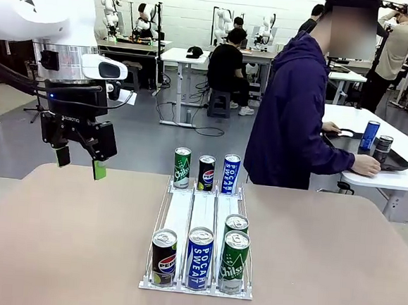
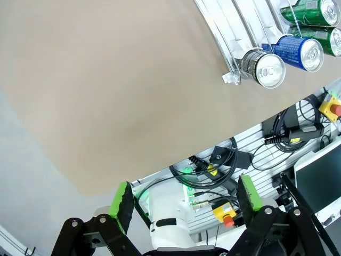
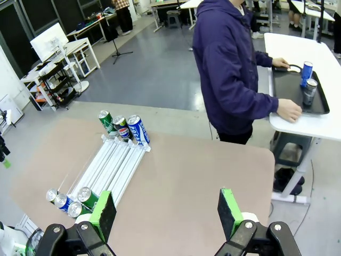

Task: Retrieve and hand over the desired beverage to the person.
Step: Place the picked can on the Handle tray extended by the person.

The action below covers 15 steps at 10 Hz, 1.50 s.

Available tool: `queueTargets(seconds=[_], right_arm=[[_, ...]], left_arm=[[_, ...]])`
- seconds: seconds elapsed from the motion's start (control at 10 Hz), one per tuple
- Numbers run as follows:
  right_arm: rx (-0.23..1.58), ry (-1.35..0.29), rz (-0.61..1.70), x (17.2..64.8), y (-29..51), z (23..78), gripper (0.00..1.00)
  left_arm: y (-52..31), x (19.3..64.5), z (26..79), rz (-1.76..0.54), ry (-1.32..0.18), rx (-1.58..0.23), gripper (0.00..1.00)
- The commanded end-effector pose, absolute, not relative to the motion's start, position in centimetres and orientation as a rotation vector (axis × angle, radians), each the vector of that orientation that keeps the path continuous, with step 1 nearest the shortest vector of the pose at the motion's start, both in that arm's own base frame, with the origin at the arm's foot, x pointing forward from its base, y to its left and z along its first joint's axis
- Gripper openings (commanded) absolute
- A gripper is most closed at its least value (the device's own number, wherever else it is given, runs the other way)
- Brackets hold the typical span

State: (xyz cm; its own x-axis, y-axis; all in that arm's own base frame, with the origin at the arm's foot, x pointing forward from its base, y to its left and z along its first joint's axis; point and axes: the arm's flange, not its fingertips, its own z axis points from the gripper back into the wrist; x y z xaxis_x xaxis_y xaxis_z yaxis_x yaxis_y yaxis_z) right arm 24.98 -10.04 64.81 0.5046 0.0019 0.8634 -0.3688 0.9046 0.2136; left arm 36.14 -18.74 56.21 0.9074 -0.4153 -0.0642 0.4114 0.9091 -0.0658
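I read the left gripper [image 1: 81, 162] as fully spread and empty, hanging above the table [image 1: 56, 240] at about 10 o'clock from the can rack [image 1: 202, 226]. In the left wrist view its green pads [image 2: 123, 204] stand wide apart with nothing between them. The right gripper [image 3: 166, 212] is likewise spread wide and holds nothing; it sits high above the table's near edge.

The rack carries three cans at its far end: a green can [image 1: 181, 167], a Pepsi can [image 1: 206, 172] and a blue Pocari Sweat can [image 1: 230, 174]. More cans stand at the near end, the front row being Pepsi, Pocari Sweat and green Chilsung.

The person [image 1: 292, 110] stands at 1 o'clock from the rack, turned toward a side table [image 1: 395, 150], one hand [image 1: 366, 165] resting beside a black tray [image 1: 401, 162] holding two cans.
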Motion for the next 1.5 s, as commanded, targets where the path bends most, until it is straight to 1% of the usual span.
queueTargets(seconds=[0.0,0.5,0.6,0.7,0.8,1.0,1.2,1.4], right_arm=[[0.417,-1.024,0.24,25.2,-9.9,64.7,1.0],[0.417,-1.024,0.24,25.2,-9.9,64.7,1.0],[0.417,-1.024,0.24,25.2,-9.9,64.7,1.0],[0.417,-1.024,0.24,25.2,-9.9,64.7,1.0],[0.417,-1.024,0.24,25.2,-9.9,64.7,1.0],[0.417,-1.024,0.24,25.2,-9.9,64.7,1.0],[0.417,-1.024,0.24,25.2,-9.9,64.7,1.0],[0.417,-1.024,0.24,25.2,-9.9,64.7,1.0]], left_arm=[[-19.5,35.8,55.9,-0.334,0.087,-0.018,1.0],[-19.4,35.8,56.0,-0.344,0.086,-0.035,1.0],[-18.5,35.3,57.6,-0.515,-0.02,-0.165,1.0],[-17.1,34.9,59.3,-0.656,-0.144,-0.245,1.0],[-15.1,34.5,61.1,-0.739,-0.242,-0.338,1.0],[-11.7,34.8,63.4,-0.747,-0.357,-0.453,1.0],[-7.2,35.3,64.5,-0.7,-0.429,-0.548,1.0],[-3.3,36.6,64.3,-0.705,-0.353,-0.681,1.0]])
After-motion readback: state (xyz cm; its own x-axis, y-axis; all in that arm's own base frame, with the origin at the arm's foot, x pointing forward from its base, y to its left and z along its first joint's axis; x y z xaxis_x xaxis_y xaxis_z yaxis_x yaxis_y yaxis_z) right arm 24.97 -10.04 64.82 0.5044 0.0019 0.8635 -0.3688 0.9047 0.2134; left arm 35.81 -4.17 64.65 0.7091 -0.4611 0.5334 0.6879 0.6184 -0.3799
